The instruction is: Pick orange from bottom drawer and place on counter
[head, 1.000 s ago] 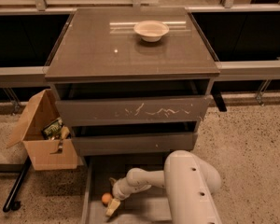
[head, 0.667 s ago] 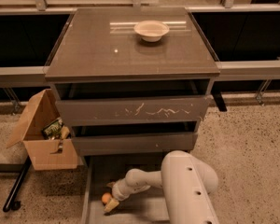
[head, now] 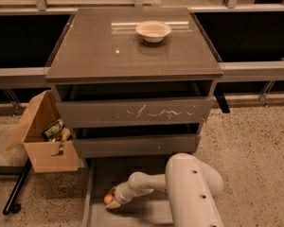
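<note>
I'm at the grasp step: my gripper (head: 114, 200) sits in the bottom drawer (head: 125, 170) against the orange (head: 107, 199), though I can't tell whether it has hold. Next I lift it clear to the counter (head: 94, 46).

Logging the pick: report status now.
Tool in bottom drawer, against the orange. Orange near drawer's side wall. Bowl on counter, rear half.

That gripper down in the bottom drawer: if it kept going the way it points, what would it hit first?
Most likely the orange. The gripper points leftward inside the bottom drawer, and the orange lies right at its tip; whether they already touch is unclear.
</note>
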`<state>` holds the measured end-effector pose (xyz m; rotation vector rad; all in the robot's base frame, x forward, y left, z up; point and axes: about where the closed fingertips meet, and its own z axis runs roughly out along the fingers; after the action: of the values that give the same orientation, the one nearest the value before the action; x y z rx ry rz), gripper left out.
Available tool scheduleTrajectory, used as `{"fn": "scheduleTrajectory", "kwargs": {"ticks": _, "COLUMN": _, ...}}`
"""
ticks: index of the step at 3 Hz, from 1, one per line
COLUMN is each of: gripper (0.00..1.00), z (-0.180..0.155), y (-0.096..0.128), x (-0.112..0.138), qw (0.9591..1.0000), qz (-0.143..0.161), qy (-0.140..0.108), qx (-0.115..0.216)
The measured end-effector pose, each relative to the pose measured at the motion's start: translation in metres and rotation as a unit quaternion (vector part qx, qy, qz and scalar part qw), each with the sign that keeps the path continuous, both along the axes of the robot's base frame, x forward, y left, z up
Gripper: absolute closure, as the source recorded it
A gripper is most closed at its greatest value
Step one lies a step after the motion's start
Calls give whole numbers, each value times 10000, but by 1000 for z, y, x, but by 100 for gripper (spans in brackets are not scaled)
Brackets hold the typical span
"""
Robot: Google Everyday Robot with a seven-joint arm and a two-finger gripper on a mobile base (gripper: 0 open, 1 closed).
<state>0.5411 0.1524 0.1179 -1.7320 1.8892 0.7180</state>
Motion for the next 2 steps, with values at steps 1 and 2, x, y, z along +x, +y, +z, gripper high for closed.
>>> {"fn": "scheduleTrajectory", "kwargs": {"ticks": 1, "gripper": 96, "z": 18, "y": -7, "x": 0, "qw": 9997, "qz": -10, "qy": -126, "qx": 213}}
{"fn": "scheduleTrajectory", "kwargs": {"ticks": 2, "gripper": 100, "z": 81, "y": -32, "x": 15, "qw": 9957, "qz": 92, "qy": -431, "qx": 813}}
